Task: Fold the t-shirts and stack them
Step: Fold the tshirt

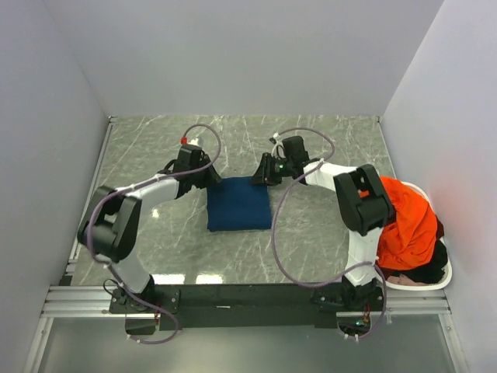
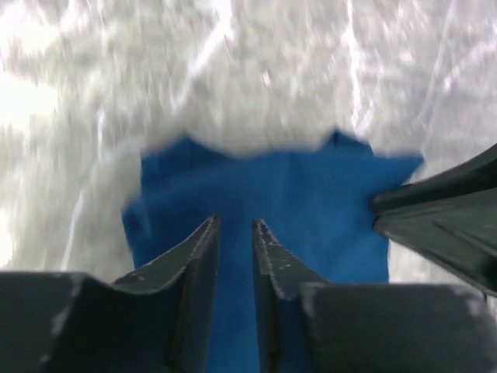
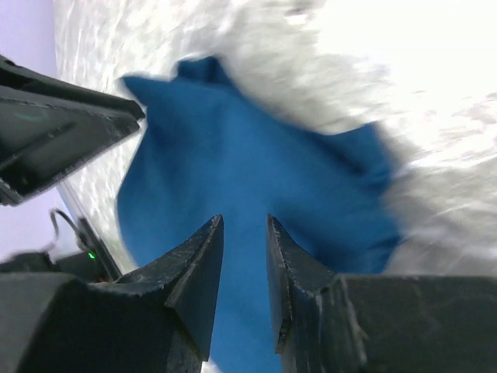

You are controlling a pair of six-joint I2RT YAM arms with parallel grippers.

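Note:
A navy blue t-shirt lies folded into a flat rectangle in the middle of the table. My left gripper hovers at its far left corner and my right gripper at its far right corner. In the left wrist view the blue cloth spreads under the left gripper, whose jaws stand a narrow gap apart with nothing pinched. The right gripper is the same over the shirt. A bright orange t-shirt lies heaped in the basket, with dark cloth under it.
A white oval basket stands at the table's right edge beside the right arm's base. Grey walls close in the table on the left, back and right. Purple cables loop from both arms. Each wrist view shows the other gripper close by.

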